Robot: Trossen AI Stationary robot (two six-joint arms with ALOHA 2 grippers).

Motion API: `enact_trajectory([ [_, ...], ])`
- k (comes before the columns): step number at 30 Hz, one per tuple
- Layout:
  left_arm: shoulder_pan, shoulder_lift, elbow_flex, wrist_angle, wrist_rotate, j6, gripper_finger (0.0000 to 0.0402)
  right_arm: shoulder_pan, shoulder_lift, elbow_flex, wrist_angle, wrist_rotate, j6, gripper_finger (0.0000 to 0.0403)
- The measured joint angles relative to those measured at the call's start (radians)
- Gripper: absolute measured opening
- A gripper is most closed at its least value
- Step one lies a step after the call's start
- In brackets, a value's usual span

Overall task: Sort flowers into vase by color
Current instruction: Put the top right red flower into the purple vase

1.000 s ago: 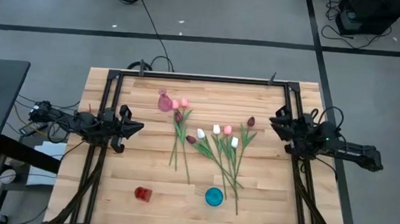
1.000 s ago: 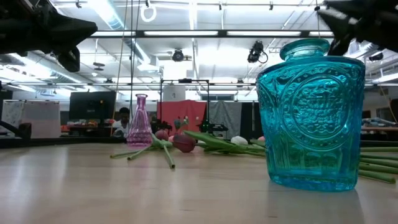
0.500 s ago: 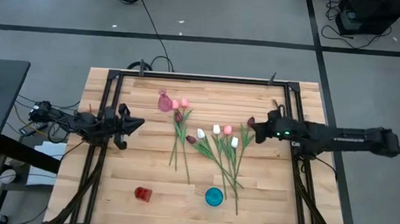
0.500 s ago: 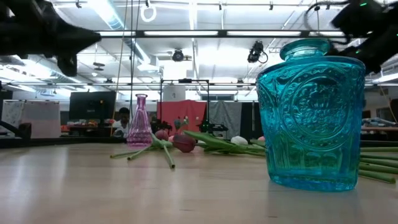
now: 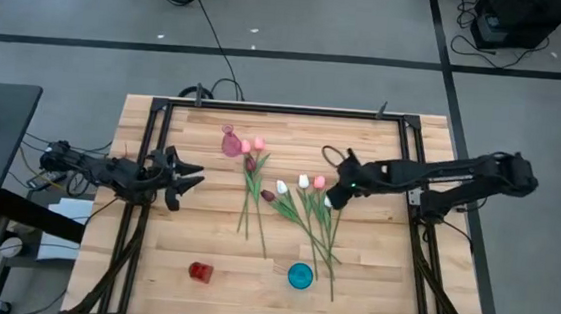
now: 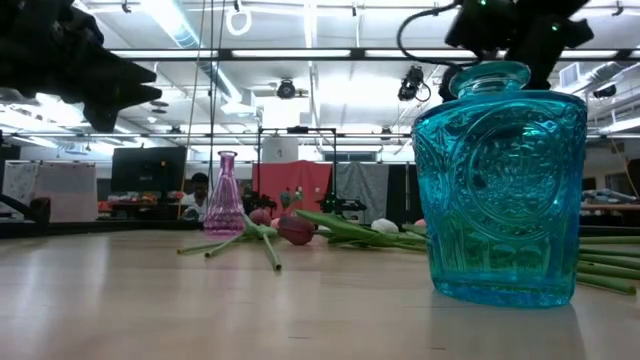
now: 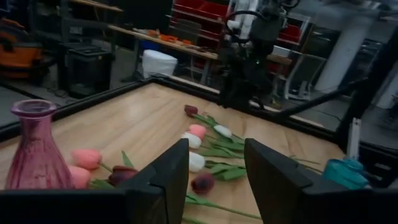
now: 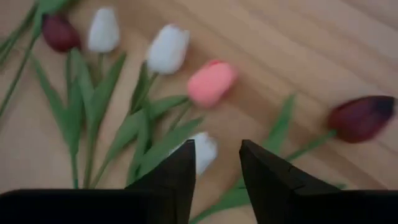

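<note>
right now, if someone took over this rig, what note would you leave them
Right gripper: open, empty, over the flower pile above a white tulip beside a pink tulip.
Left gripper: open, empty, waiting at the table's left side.
Flowers: all loose on the table mid-board, pink, white and maroon tulips mixed; two pink buds lie by the pink vase.
Vases: pink one at the back, blue vase and red vase near the front edge.
Done: nothing visibly sorted.
Left: pick each tulip and place it in a vase by color.
</note>
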Motion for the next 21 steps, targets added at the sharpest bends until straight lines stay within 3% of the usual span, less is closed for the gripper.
enact_trajectory([
  [6,0.000,0.000,0.012,-0.004,-0.037,0.001,0.0163,0.084,0.146,0.098,-0.036,-0.071,0.122,0.0175],
  [15,0.000,0.000,0.012,-0.006,-0.058,0.035,0.0163,0.198,0.404,0.326,-0.245,-0.079,0.251,0.0159],
  [21,0.000,0.000,0.012,-0.007,-0.059,0.075,0.0163,0.213,0.498,0.367,-0.353,-0.099,0.337,0.0152],
])
